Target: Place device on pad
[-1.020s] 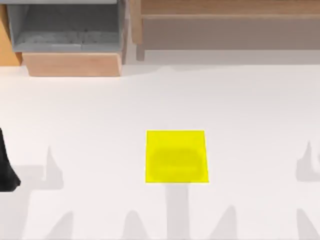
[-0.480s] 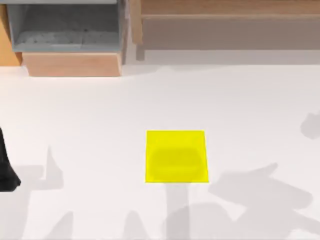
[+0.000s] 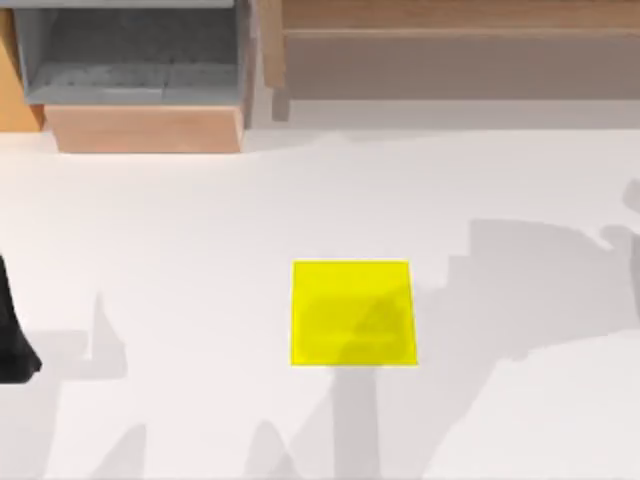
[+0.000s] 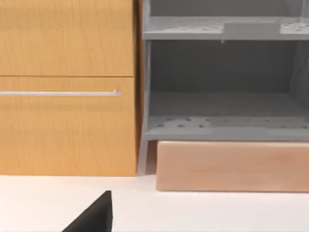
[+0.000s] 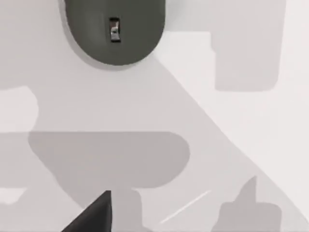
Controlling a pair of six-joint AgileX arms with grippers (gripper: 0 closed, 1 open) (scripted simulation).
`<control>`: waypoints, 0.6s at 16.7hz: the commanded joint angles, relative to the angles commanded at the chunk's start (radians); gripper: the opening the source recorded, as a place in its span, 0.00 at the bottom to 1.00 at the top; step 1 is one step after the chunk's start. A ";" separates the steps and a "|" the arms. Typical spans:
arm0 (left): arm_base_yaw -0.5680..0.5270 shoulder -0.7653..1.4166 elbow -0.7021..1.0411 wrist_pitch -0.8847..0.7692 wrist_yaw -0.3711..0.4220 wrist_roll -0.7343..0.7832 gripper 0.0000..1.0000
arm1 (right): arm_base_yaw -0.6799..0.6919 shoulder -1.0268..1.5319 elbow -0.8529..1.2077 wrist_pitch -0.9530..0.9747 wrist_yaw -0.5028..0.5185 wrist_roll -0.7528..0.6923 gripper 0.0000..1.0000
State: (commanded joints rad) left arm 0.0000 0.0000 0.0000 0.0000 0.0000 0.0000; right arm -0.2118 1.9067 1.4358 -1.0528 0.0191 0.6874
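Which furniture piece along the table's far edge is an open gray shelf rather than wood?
The gray shelf unit at the top view's far left; it has an open gray compartment, while the long wooden piece to its right is brown wood.

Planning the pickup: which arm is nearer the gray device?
Probably right. The device lies on the table just ahead of the right hand; the left arm sits at the table's left edge, facing the cabinet.

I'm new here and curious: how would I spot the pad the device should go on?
Look at the white table from above, in front of the wooden cabinet. Near its middle lies the pad: a flat, thin, bright yellow square, the one vivid patch among pale gray shadows.
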 joint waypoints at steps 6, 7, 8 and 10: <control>0.000 0.000 0.000 0.000 0.000 0.000 1.00 | -0.019 0.309 0.421 -0.208 -0.008 0.017 1.00; 0.000 0.000 0.000 0.000 0.000 0.000 1.00 | -0.020 0.338 0.477 -0.231 -0.009 0.013 1.00; 0.000 0.000 0.000 0.000 0.000 0.000 1.00 | -0.020 0.361 0.527 -0.250 -0.010 0.008 1.00; 0.000 0.000 0.000 0.000 0.000 0.000 1.00 | -0.021 0.391 0.603 -0.277 -0.012 -0.002 1.00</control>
State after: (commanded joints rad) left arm 0.0000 0.0000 0.0000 0.0000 0.0000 0.0000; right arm -0.2324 2.2976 2.0392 -1.3297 0.0068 0.6856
